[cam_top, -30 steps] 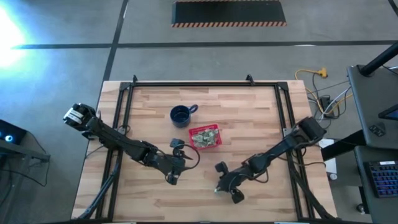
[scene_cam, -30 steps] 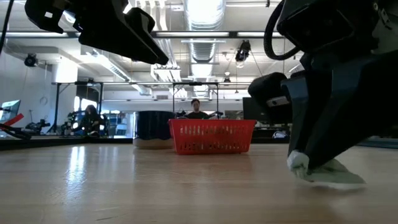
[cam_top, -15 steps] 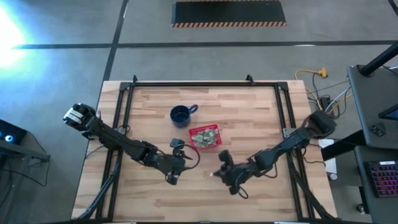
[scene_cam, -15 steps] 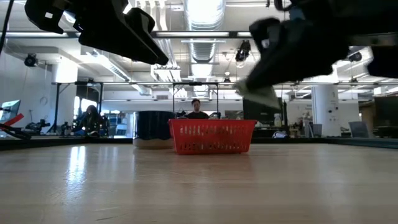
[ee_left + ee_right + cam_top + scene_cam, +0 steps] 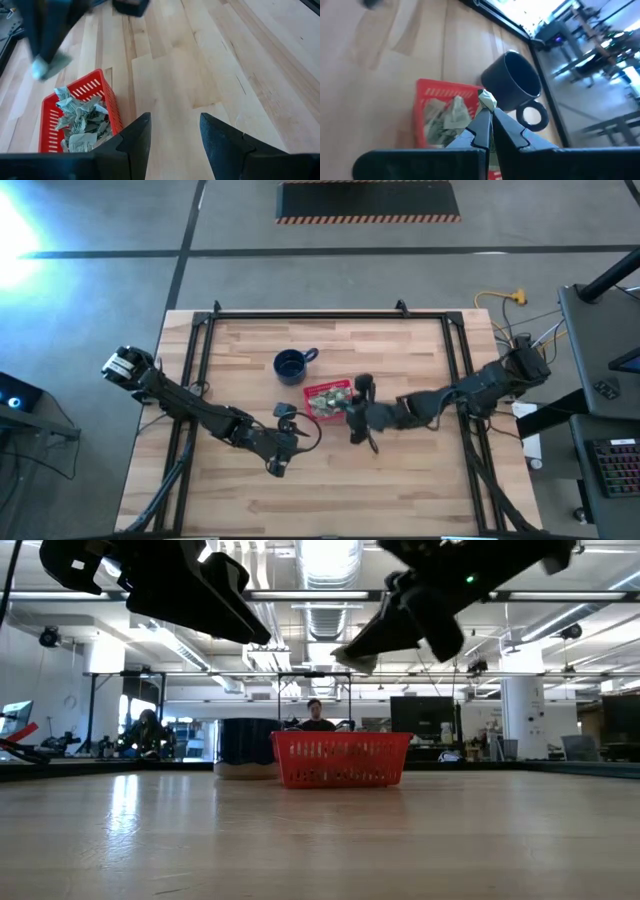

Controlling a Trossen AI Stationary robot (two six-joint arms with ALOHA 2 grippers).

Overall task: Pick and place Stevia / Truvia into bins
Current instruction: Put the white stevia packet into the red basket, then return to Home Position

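Right gripper (image 5: 487, 111) jaws clamped on sachet (image 5: 487, 100) beside red basket (image 5: 329, 400); blue mug (image 5: 290, 365) behind; left gripper (image 5: 172, 131) jaws apart.

red basket (image 5: 328, 400): 1 | blue mug (image 5: 291, 365): 1 | sachets in basket (image 5: 80, 122): many, uncountable

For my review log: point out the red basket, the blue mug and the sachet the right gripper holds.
red basket (image 5: 341, 414), high view, near rim.
blue mug (image 5: 289, 365), high view, its opening.
sachet (image 5: 487, 100), right wrist view, end above the right gripper's (image 5: 488, 114) fingertips.
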